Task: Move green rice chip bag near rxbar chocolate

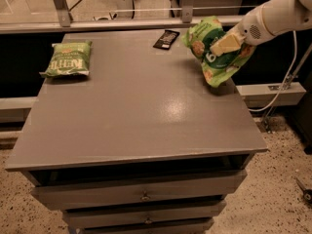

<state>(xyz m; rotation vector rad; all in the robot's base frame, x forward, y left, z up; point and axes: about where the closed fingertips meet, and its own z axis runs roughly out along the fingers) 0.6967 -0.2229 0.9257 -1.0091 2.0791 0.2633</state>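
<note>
Gripper [225,44] at back-R corner of table [136,116] holding green rice chip bag [210,65], rxbar chocolate [166,39] just L, smaller bag [66,59] far L

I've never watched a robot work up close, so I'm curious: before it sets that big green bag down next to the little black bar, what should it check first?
1. Grip on the bag: ok. The gripper is shut on the green rice chip bag, over the far right part of the table.
2. Bag lifted off the table: ok. Its lower tip hangs close to the surface.
3. Target in sight: ok. The rxbar chocolate lies flat near the far edge, left of the bag.
4. Room to set down: ok. Bare tabletop shows between bar and bag.
5. Other items out of the way: ok. The smaller green bag lies far off on the left side.
</note>
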